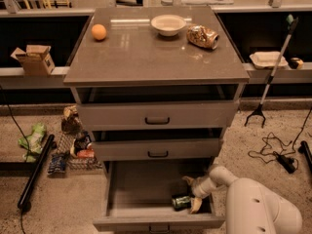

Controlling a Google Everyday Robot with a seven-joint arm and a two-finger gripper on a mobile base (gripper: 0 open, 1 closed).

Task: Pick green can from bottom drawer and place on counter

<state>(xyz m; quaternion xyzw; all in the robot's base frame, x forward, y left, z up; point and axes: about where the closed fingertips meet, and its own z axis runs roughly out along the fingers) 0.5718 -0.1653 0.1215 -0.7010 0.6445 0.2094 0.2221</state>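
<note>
The green can (181, 201) lies on its side in the open bottom drawer (141, 195), near its front right corner. My gripper (192, 193) reaches into the drawer from the right, its white arm (258, 208) coming in from the lower right. One finger (189, 181) sits behind the can and the other finger (196, 205) in front of its right end, so the can's end lies between them. The counter (146, 52) is the grey-brown top of the cabinet above.
On the counter stand an orange (99, 31), a white bowl (168, 24) and a dented gold-brown can (202, 36). The two upper drawers (157, 115) are slightly pulled out. Snack bags (73, 145) lie on the floor left; a grabber tool (270, 72) and cables right.
</note>
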